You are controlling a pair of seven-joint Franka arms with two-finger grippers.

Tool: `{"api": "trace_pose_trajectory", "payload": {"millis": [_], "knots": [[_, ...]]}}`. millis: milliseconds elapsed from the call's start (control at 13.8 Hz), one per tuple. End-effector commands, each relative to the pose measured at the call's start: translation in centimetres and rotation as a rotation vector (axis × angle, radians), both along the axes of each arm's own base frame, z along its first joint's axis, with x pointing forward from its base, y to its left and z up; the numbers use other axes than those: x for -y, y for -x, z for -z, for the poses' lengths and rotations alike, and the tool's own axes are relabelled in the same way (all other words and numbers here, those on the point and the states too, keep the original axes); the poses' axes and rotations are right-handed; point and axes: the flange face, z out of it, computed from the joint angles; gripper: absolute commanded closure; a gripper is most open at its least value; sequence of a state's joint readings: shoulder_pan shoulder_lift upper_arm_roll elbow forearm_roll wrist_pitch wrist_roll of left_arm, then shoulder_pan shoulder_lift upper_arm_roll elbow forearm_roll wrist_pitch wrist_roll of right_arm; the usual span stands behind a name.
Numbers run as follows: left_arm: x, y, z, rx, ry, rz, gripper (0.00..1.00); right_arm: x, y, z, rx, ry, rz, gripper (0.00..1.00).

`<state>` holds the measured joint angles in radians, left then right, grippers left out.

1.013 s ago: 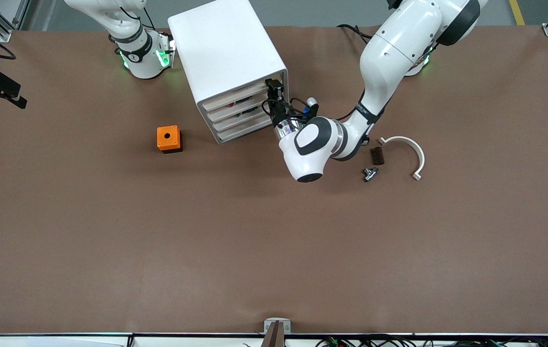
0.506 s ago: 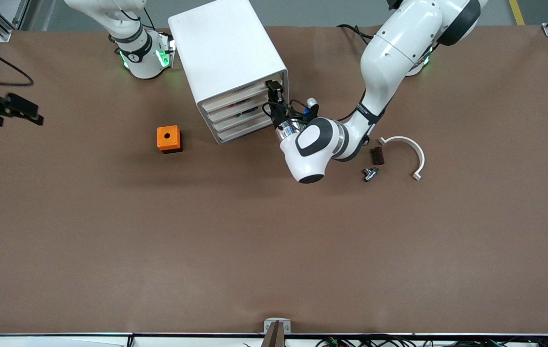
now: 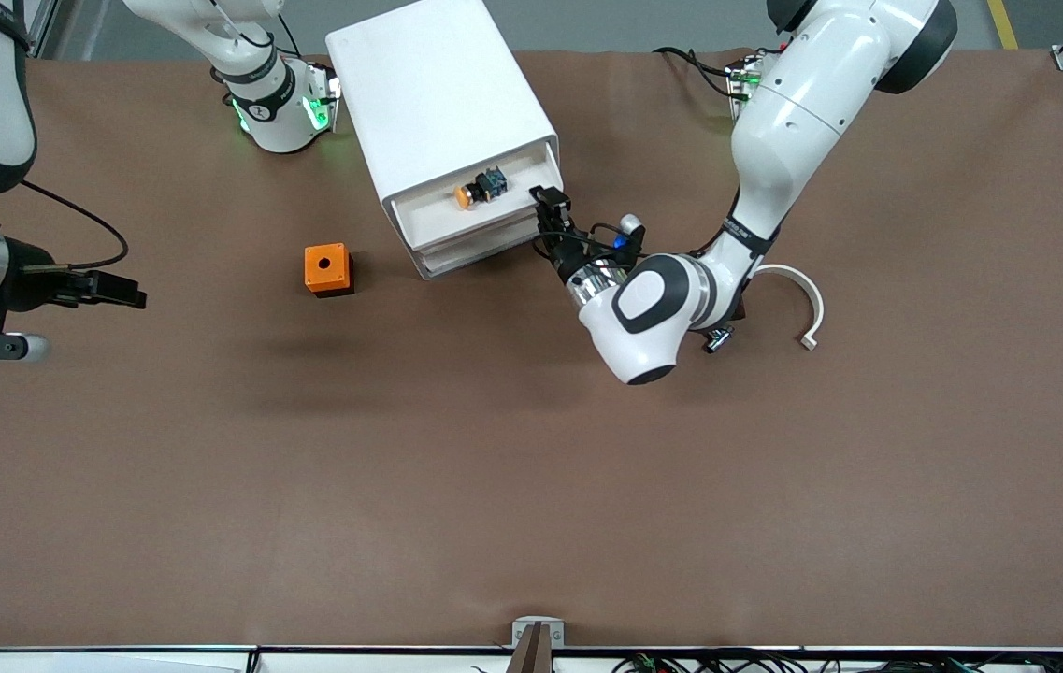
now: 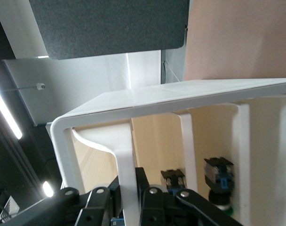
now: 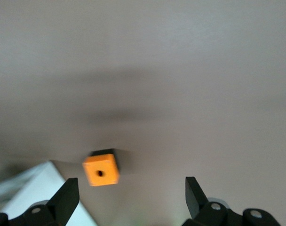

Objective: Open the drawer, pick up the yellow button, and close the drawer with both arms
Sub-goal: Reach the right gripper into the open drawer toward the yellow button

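Note:
The white cabinet (image 3: 438, 93) stands near the robots' bases. Its uppermost drawer (image 3: 428, 213) is pulled out. The button (image 3: 475, 191), with orange cap, black body and bluish end, lies in it. My left gripper (image 3: 551, 200) is shut on the drawer's front wall at the corner toward the left arm's end. In the left wrist view my left gripper (image 4: 128, 190) clamps that white wall (image 4: 124, 160). My right gripper (image 3: 124, 293) is open and empty over the table at the right arm's end. The right wrist view shows my right gripper (image 5: 132, 193) wide apart.
An orange cube with a hole (image 3: 326, 269) sits on the table beside the cabinet, also in the right wrist view (image 5: 101, 170). A white curved bracket (image 3: 800, 301) and a small metal part (image 3: 716, 338) lie by the left arm. Dark parts (image 4: 219, 170) show in lower drawers.
My left gripper has pulled the uppermost drawer out, and the button now shows. My right arm has swung in over the table, its gripper moving toward the orange cube.

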<state>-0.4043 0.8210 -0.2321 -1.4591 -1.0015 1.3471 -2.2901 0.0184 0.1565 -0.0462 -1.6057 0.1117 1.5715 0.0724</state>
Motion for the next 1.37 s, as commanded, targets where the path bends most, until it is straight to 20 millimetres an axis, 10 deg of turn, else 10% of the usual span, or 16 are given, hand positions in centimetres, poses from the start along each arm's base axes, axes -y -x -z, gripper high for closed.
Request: {"api": "trace_pose_trajectory", "payload": {"millis": [0,579,796,1085,1302], "knots": [[-1.4,-2.7,0.0,0.034,0.017,-0.096,0.92,-5.8,0.6,-1.4,-0.006,0.004,0.135,0.00],[-4.6,-5.2,0.1,0.037,0.018,-0.156,0.88,-31.0,8.2,-2.0,0.002,0.143,0.611,0.00],[-4.5,-5.2,0.3,0.038,0.018,-0.160,0.83,-38.5,11.7,1.3,0.059,0.191,0.696,0.00],[-4.4,-5.5,-0.1,0.083,0.069,-0.163,0.27,-45.3,14.3,6.9,0.111,0.234,0.756,0.00],[-4.9,-7.2,-2.1,0.187,0.245,-0.184,0.10,-47.3,15.5,9.3,0.111,0.258,0.761,0.00]]}}
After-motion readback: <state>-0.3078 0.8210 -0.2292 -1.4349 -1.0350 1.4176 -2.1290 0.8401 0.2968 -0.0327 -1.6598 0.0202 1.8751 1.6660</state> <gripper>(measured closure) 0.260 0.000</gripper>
